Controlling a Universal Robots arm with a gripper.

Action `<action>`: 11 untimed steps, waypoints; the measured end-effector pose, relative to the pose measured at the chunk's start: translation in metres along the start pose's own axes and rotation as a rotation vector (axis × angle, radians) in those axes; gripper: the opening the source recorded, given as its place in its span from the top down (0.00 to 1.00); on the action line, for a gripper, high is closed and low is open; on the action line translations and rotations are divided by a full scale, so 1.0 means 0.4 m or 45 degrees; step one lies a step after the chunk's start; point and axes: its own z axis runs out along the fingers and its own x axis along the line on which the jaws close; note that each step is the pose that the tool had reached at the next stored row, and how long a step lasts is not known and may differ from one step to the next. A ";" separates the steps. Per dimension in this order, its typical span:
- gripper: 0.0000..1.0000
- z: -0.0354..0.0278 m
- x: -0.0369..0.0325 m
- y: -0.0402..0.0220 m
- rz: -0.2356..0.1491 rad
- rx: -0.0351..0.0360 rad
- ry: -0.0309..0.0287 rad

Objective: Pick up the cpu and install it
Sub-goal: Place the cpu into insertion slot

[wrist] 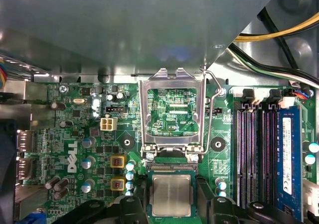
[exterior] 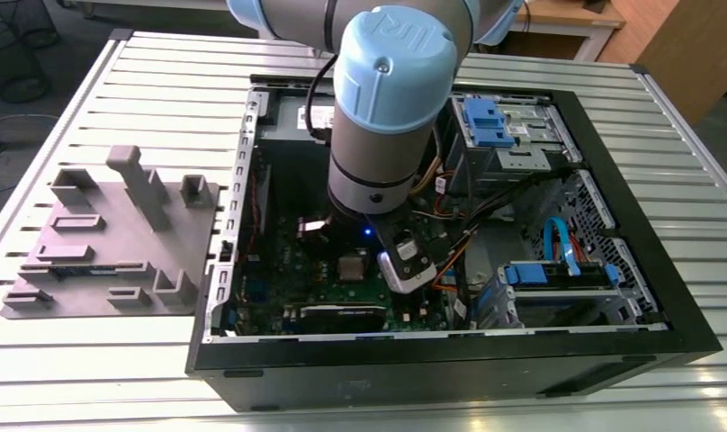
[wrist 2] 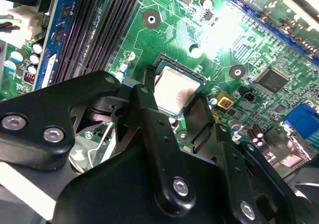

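Observation:
The cpu (wrist: 171, 194), a small silver-grey square, lies flat in the black socket on the green motherboard (wrist: 75, 134); it also shows in the second wrist view (wrist 2: 175, 87). My gripper (wrist: 171, 206) hangs right over it, with one black finger (wrist: 137, 206) on each side of the chip and the pads closed on it. The same straddle appears in the second wrist view, gripper (wrist 2: 174, 102). The socket's metal frame (wrist: 172, 109) is flipped up beyond the chip, its wire lever (wrist: 213, 114) raised beside it.
The arm (exterior: 381, 135) reaches down into the open black computer case (exterior: 460, 360). Memory slots and a blue stick (wrist: 286, 154) run beside the socket. Yellow and black cables (wrist: 279, 35) hang close above. A grey parts holder (exterior: 112, 243) sits on the slatted table at the exterior view's left.

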 end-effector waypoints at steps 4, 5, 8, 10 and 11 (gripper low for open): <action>0.52 0.000 -0.002 0.000 0.000 -0.0005 -0.0005; 0.52 0.000 -0.003 0.000 0.000 -0.0012 -0.0005; 0.52 0.000 -0.004 0.000 0.000 -0.0029 -0.0005; 0.52 0.000 -0.004 0.000 0.000 -0.0032 -0.0005; 0.52 0.000 -0.004 0.000 0.000 -0.0032 -0.0004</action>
